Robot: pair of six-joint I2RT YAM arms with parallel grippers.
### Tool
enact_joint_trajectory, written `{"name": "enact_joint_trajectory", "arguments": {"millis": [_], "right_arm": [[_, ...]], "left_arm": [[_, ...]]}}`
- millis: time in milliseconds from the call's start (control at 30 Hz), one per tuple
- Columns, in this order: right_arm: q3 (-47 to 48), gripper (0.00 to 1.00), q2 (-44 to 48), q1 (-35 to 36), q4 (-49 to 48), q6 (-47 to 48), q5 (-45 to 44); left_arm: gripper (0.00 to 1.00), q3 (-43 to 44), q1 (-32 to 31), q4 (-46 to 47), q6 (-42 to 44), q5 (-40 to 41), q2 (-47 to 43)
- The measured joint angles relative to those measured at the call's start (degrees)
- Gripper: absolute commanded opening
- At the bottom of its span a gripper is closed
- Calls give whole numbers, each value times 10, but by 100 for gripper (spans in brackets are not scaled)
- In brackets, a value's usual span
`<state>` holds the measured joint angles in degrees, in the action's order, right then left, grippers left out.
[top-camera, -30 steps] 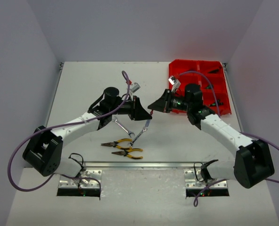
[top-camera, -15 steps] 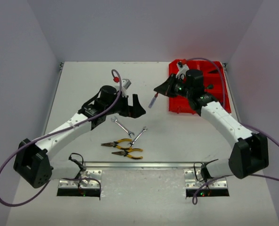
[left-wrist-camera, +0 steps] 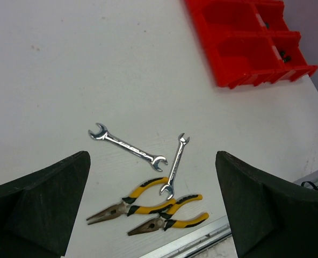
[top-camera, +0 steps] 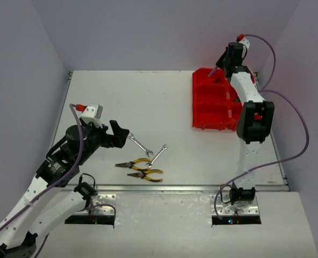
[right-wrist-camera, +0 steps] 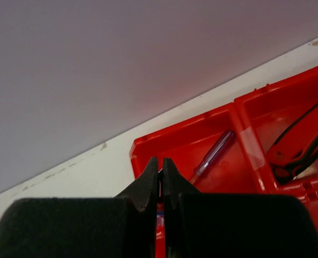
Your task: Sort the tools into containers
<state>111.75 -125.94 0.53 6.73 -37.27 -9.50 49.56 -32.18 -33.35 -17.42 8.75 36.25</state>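
We're seeing the left end effector (top-camera: 119, 134) with jaws wide apart, holding nothing, hovering over the surface (top-camera: 121, 97) just left of the loose tools. Its wrist view is giving detail the top view is blurring. The left wrench (left-wrist-camera: 128, 147) is lying flat. The right wrench (left-wrist-camera: 175, 164) is angling down, its lower end touching the handles of the upper pliers (left-wrist-camera: 128, 206). The lower pliers (left-wrist-camera: 167, 221) are lying just beside those, near the metal rail (left-wrist-camera: 202, 236) at the near edge.

The right end effector (right-wrist-camera: 159, 164) is showing only small in the top view, up over the far-left corner of the red tray (top-camera: 202, 115). Its wrist view is showing jaws pressed together on a thin screwdriver (right-wrist-camera: 159, 213), with just a blue sliver visible. Below, a second screwdriver (right-wrist-camera: 212, 155) is lying in the corner compartment and a dark-handled tool (right-wrist-camera: 296, 145) in the next one.

The tray is sitting by the far right edge, well apart from the loose tools, with bare surface stretching between them.
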Motion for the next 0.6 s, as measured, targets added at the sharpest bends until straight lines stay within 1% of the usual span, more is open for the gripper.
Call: {"name": "enact_joint_trajectory", "arguments": {"millis": [100,200,267,300,333,367,467,533,600], "right_arm": [[45,0,-55,-2,-5,21,-14],[50,1,-85,-1,-27,33,-7],[50,3,-100,0,-41,40,4],[50,14,-106,0,-48,44,11],[50,43,-110,0,-52,45,16],[49,58,-113,0,-54,47,18],[49,84,-114,1,-63,51,23],[49,93,-114,1,-68,56,22],[48,98,-113,1,-69,62,20]], "left_arm": [[100,-24,0,12,-7,4,-20],[100,-47,0,13,-11,5,-12],[100,-52,0,13,-12,5,3],[100,-53,0,13,-12,6,10],[100,-53,0,13,-13,6,18],[100,-53,0,14,-13,6,24],[100,-56,0,13,-14,5,40],[100,-58,0,13,-15,6,37],[100,-58,0,14,-16,7,29]]}}
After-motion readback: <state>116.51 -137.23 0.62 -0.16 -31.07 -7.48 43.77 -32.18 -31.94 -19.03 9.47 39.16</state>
